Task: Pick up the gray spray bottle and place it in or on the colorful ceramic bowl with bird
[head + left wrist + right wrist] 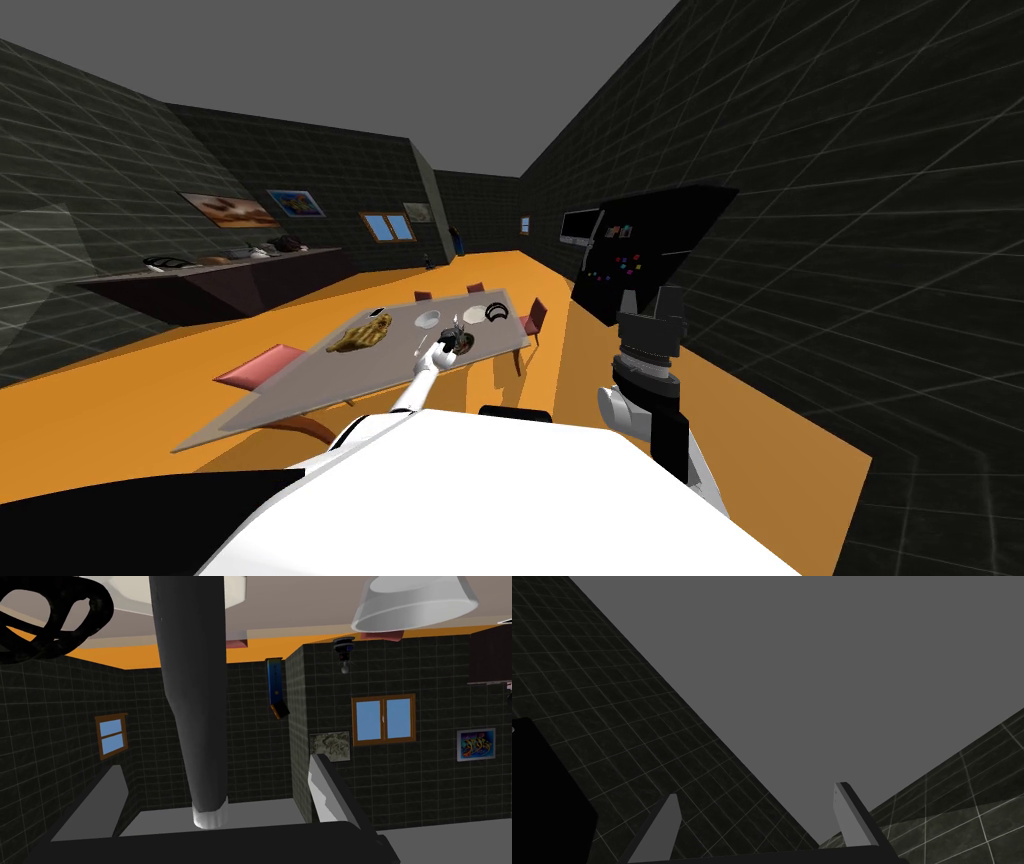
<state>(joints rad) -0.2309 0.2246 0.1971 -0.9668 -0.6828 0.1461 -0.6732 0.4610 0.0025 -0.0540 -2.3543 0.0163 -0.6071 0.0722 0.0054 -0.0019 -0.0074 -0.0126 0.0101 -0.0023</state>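
On the table [290, 395], furthest left, lies a yellow-brown heap [362, 333]. Next is a plain white bowl [415, 606], less likely the target than the dark, brown-rimmed dish by the left gripper, as no colour or bird shows on it. Then comes the left gripper [217, 766], stretched out over the table with its jaws apart and the gray spray bottle [192, 701] standing between them. The bottle is a dark grey shaft with a white end. Its long axis runs crosswise to the way the fingers [325, 796] point, so it looks upright. It sits nearer one blade and, as far as I can tell, touches neither; whether its foot rests on the table is cut off. The dark dish lies close by the bottle, so after a squeeze and a lift the carry would be short. Beyond the bottle are a white plate [235, 593] and, to the right, a black looped thing [50, 621]. Far right, the right gripper [757, 791] is raised well apart from the table, its fingers spread and empty; the left is plainly the nearer arm.
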